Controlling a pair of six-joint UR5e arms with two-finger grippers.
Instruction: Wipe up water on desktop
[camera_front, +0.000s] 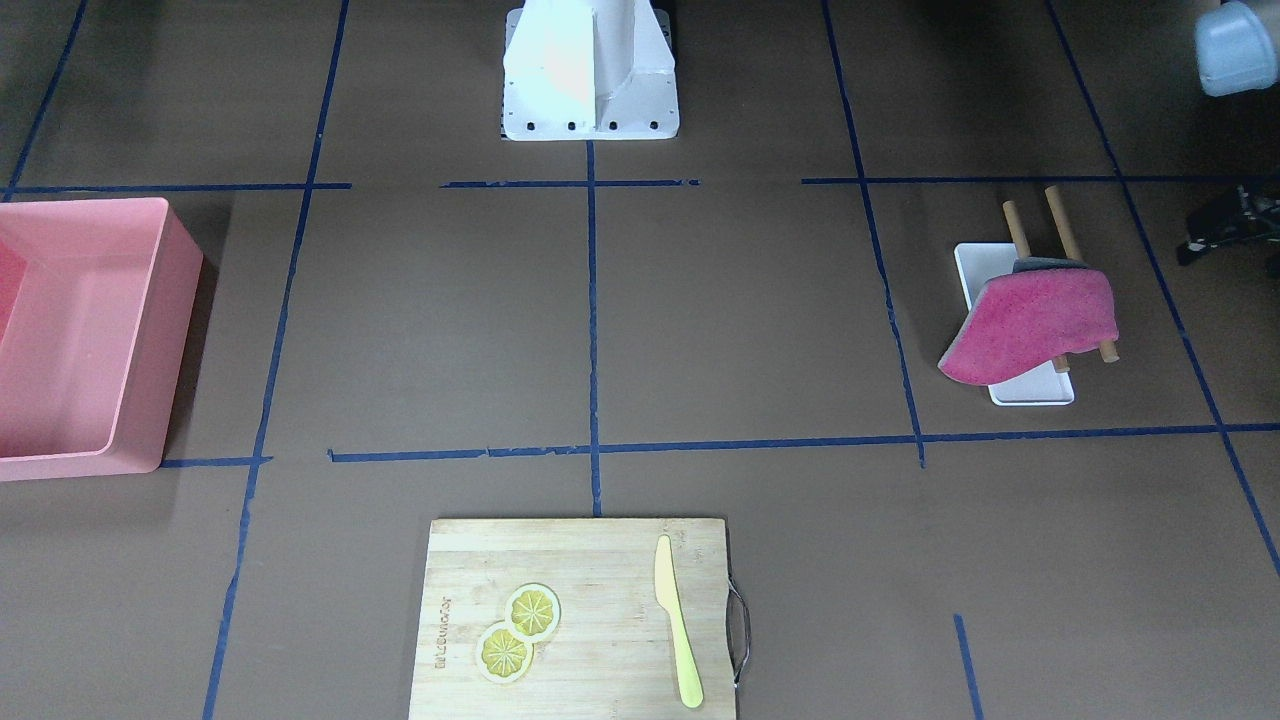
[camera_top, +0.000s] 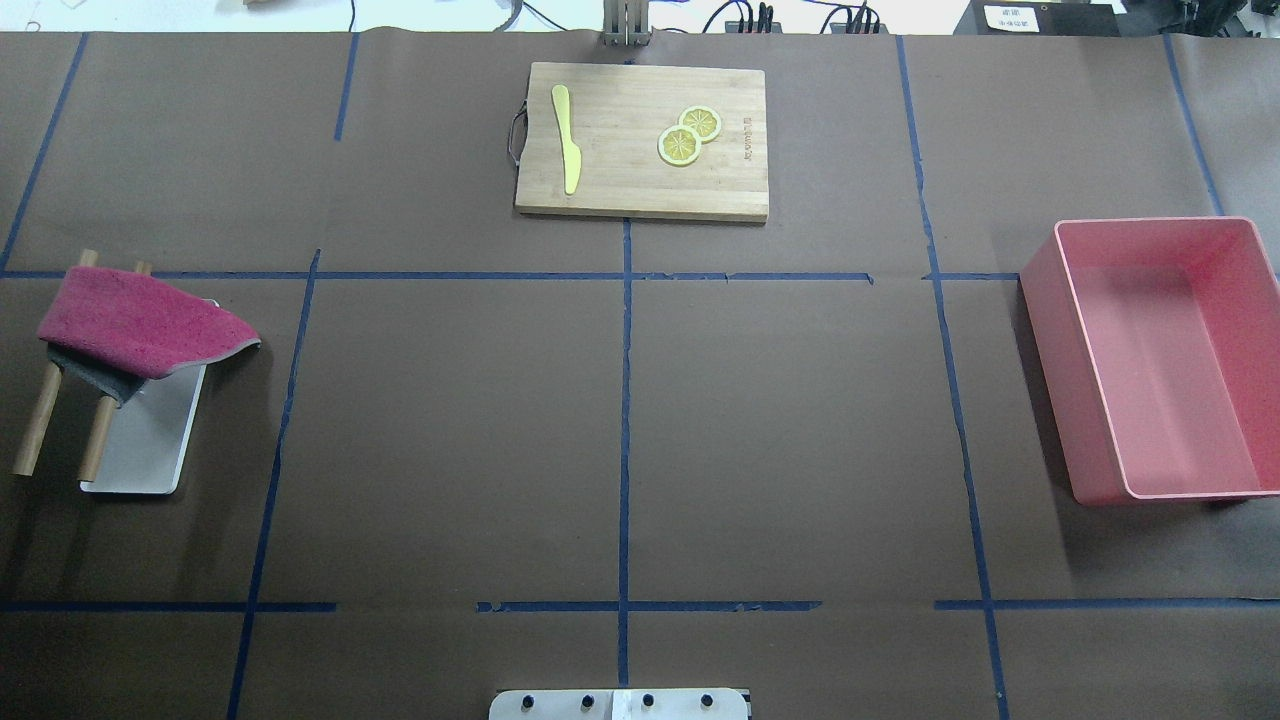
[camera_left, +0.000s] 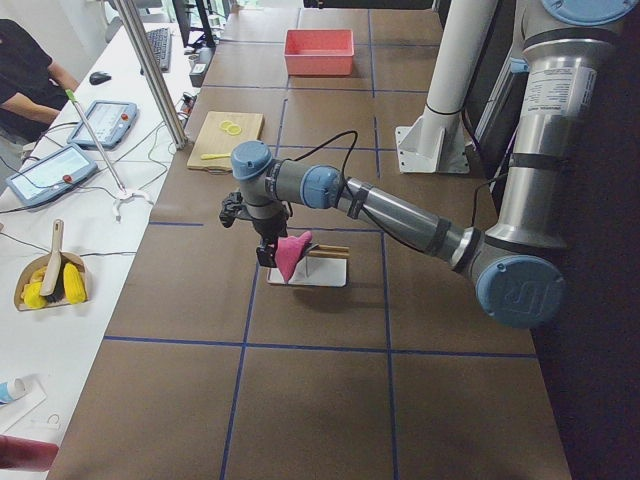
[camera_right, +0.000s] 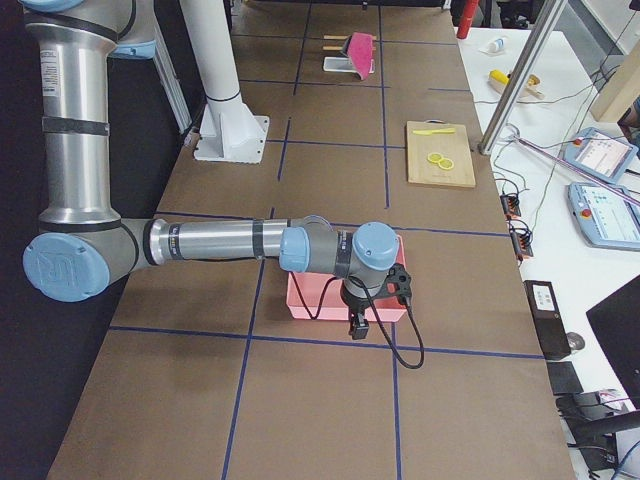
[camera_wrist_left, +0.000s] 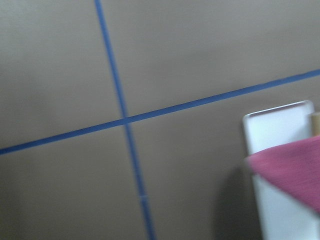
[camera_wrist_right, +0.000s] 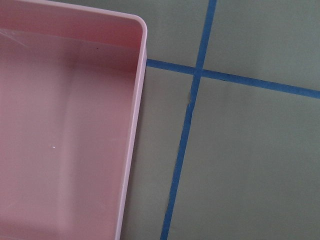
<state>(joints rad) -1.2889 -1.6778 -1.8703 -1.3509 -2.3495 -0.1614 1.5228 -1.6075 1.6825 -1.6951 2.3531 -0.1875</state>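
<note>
Left jaws: they hang well above the table, just beside the magenta terry cloth (camera_left: 292, 255). The left-end and front views show them, small and dark, so I cannot tell how far open they are, but they hold nothing.
Right jaws: they hover over the table just outside a long side of the pink rectangular plastic bin (camera_top: 1078, 400). Only the right-end view shows them, and their opening cannot be told.
Table: the large matte dark-brown table (camera_top: 450, 430), ruled by blue tape, lies under both jaws and spans the stretch between them.
Cloth's seat: it is draped over a two-rod wooden rack (camera_top: 35, 435) that stands on a white rectangular tray (camera_top: 145, 455), just beside the left jaws.
Risk, grasp: a pinch taken too deep would probably catch a rod, and the lift would drag the rack and tray along.
Risk, wipe: no puddle shows, so the cloth could sweep the wrong patch of table.
Hidden: water is not discernible in any view. The left wrist view is blurred, with the cloth cut off at its edge. The overhead view shows neither arm.
</note>
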